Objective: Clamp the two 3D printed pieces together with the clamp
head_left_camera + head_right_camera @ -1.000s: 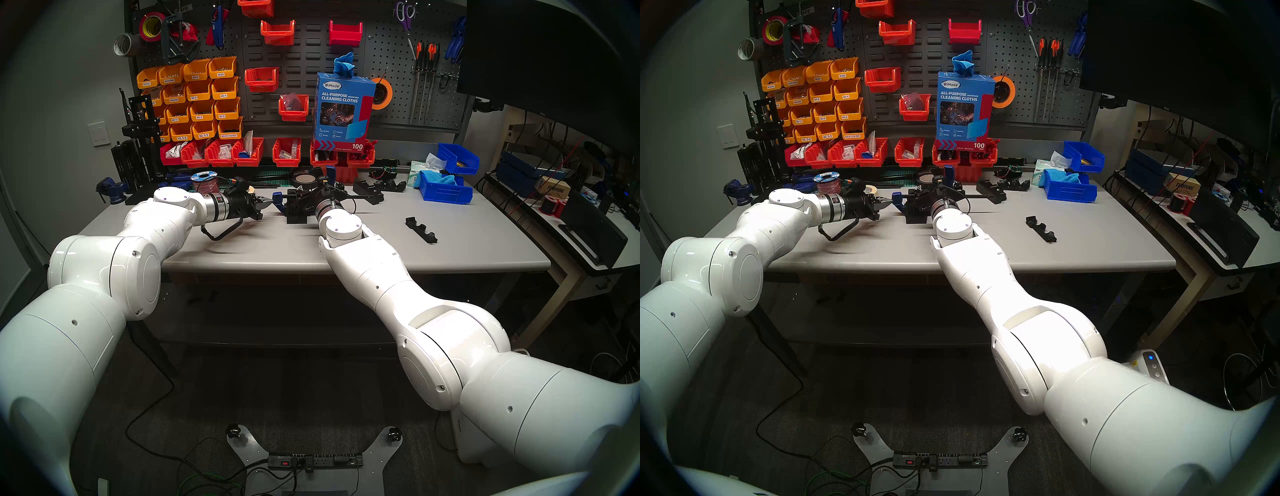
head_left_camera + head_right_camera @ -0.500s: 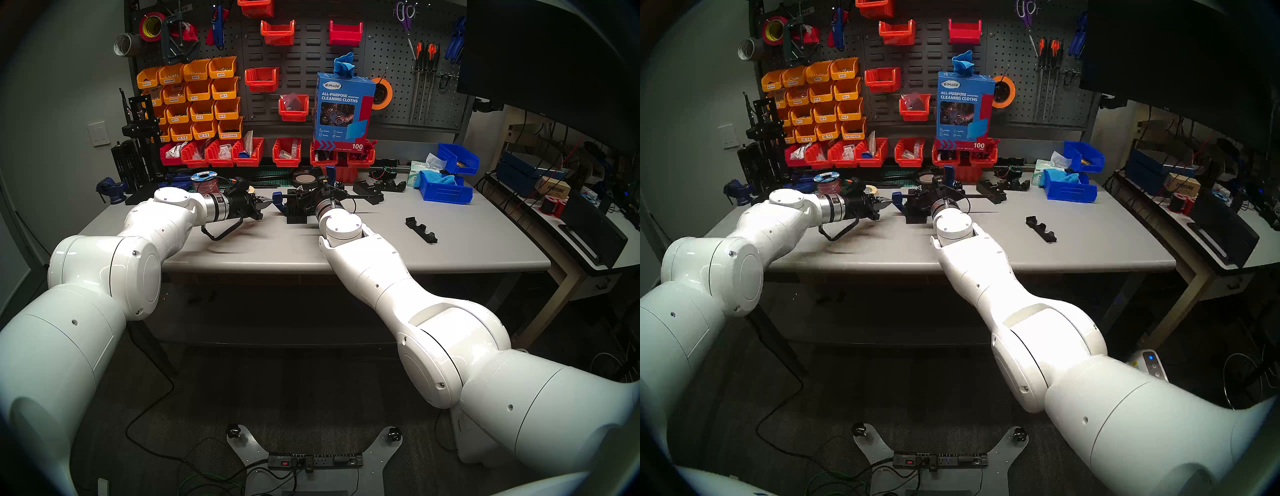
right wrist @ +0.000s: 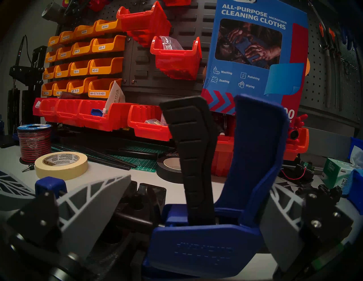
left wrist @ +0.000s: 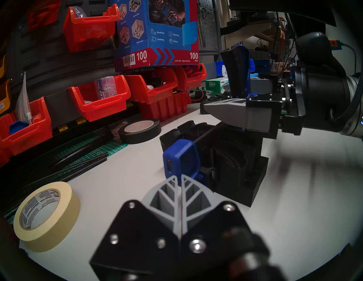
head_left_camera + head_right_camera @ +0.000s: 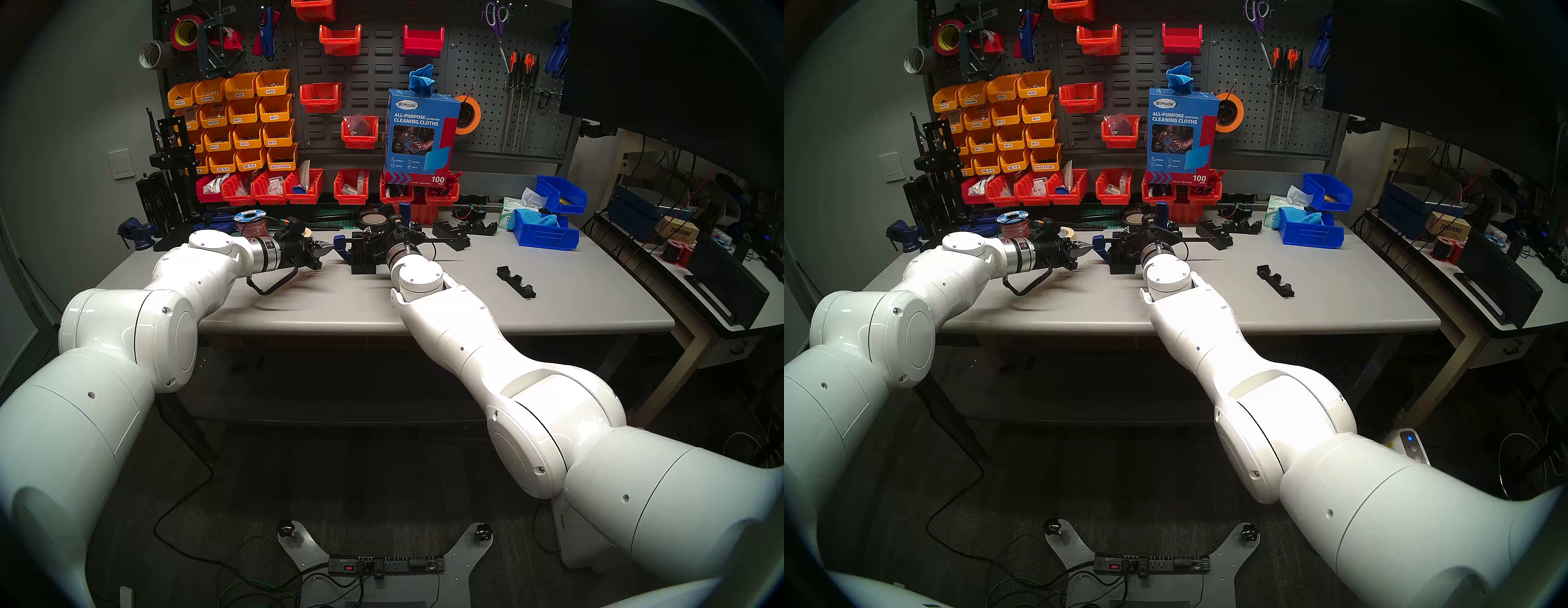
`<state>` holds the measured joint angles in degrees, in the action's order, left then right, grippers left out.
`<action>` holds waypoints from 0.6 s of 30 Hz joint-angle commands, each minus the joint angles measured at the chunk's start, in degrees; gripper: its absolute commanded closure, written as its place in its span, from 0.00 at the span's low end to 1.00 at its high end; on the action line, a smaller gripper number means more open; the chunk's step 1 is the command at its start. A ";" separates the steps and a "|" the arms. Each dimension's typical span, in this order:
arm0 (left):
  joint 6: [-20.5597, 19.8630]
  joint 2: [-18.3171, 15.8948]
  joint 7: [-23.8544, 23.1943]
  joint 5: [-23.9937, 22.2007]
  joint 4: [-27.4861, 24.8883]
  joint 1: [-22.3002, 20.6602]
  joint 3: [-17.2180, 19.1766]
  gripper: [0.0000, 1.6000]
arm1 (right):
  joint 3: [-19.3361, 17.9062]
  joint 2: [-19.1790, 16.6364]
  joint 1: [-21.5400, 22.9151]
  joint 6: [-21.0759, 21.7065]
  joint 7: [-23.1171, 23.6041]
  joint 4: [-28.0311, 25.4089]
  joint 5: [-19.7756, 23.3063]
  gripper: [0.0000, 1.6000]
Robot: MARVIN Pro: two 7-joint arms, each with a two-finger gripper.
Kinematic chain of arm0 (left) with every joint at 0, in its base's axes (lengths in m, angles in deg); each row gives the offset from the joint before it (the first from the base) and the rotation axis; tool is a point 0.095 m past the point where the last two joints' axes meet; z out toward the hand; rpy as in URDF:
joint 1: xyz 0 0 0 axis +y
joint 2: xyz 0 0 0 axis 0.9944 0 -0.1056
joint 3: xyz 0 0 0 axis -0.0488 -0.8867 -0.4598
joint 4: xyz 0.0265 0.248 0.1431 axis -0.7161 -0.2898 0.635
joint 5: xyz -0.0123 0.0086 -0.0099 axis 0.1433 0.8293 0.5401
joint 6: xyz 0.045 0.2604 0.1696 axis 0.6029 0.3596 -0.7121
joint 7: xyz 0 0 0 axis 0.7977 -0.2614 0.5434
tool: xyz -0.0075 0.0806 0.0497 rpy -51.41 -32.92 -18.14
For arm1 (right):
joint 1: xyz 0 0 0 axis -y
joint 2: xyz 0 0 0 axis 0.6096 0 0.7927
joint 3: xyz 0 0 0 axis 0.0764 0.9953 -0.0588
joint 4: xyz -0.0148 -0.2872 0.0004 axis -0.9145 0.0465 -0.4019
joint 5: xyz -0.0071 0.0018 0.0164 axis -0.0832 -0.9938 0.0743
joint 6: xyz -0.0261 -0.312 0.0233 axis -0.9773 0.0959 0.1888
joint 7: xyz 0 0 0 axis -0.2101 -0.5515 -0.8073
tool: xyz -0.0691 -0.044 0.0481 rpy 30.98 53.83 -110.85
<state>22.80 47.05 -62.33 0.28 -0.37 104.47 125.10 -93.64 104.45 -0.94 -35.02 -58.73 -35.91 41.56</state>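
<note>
Bar clamp (image 3: 198,249) stands handle-up over the 2 black printed blocks (image 4: 231,166), bar running left-right; right gripper (image 3: 182,231) straddles its blue body, fingers spread and not visibly pressing; left gripper (image 4: 179,178), fingers together and empty, sits just left of the bar-end jaw.

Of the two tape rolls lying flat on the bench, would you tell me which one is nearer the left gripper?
The cream masking tape roll: it lies just beside the shut left gripper, while the black tape roll lies farther back, toward the red bins.

2 head views overlook the table (image 5: 551,305); both wrist views closely share the clamp (image 3: 198,249).
</note>
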 commanded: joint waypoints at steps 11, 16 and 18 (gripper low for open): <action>0.19 1.80 -0.16 -0.22 -0.73 -1.95 0.17 1.00 | -0.92 2.67 0.67 -1.65 -3.63 -2.43 0.73 0.00; 0.23 1.88 -0.19 -0.25 -0.70 -1.88 0.23 1.00 | -1.32 3.45 0.03 -2.10 -5.29 -2.75 1.13 0.00; 0.26 1.94 -0.21 -0.26 -0.66 -1.82 0.26 1.00 | -1.44 3.80 -0.25 -2.29 -5.97 -2.88 1.29 0.00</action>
<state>22.86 47.24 -62.29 0.25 -0.31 104.49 125.26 -94.87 105.83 -1.90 -35.87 -62.95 -36.28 42.59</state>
